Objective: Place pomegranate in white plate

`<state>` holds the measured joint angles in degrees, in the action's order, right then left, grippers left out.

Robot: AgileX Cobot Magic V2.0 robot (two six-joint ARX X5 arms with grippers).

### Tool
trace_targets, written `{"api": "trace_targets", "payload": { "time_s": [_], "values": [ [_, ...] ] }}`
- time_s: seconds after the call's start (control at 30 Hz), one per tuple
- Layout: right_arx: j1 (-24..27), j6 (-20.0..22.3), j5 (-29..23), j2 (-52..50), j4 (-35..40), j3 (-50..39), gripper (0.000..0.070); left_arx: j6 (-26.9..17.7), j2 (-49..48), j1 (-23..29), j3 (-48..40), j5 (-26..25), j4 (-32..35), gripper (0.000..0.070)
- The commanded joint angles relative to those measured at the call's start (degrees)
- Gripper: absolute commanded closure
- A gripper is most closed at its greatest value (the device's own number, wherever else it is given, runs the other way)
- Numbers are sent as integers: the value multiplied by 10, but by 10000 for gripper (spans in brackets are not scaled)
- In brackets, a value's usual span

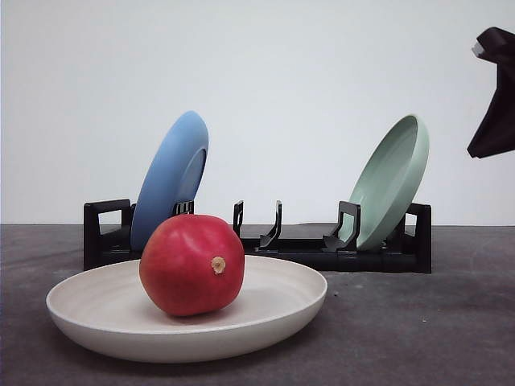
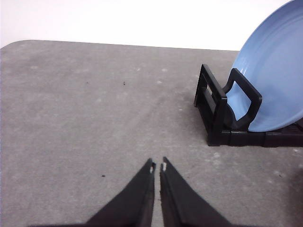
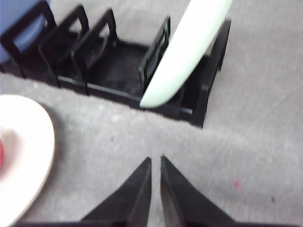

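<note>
The red pomegranate [image 1: 191, 264] rests inside the white plate [image 1: 80, 301] at the front of the table, its tan stub facing the camera. A red sliver of the pomegranate [image 3: 1, 156] and the plate's rim [image 3: 33, 142] show at the edge of the right wrist view. My right gripper [image 3: 155, 161] is shut with nothing in it, hanging over bare table to the right of the plate and the rack; part of that arm [image 1: 495, 96] is high at the right. My left gripper [image 2: 157, 165] is shut and empty above bare table, left of the rack.
A black dish rack [image 1: 290, 237] stands behind the white plate. It holds a blue plate [image 1: 170, 177] leaning at its left end and a pale green plate [image 1: 394, 178] leaning at its right end. The grey tabletop [image 2: 94, 109] is open to the left.
</note>
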<state>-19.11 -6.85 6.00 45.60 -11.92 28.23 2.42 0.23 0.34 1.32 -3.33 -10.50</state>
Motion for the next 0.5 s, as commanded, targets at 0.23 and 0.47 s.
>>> {"api": "trace_targets", "payload": {
  "time_s": [0.23,0.47],
  "values": [
    [-2,4,-1,2,35,-1,672,2,0,0,-6,-1,-1,700],
    [-2,12,-3,-8,33,-1,672,2,0,0,-6,-1,-1,700]
  ]
}}
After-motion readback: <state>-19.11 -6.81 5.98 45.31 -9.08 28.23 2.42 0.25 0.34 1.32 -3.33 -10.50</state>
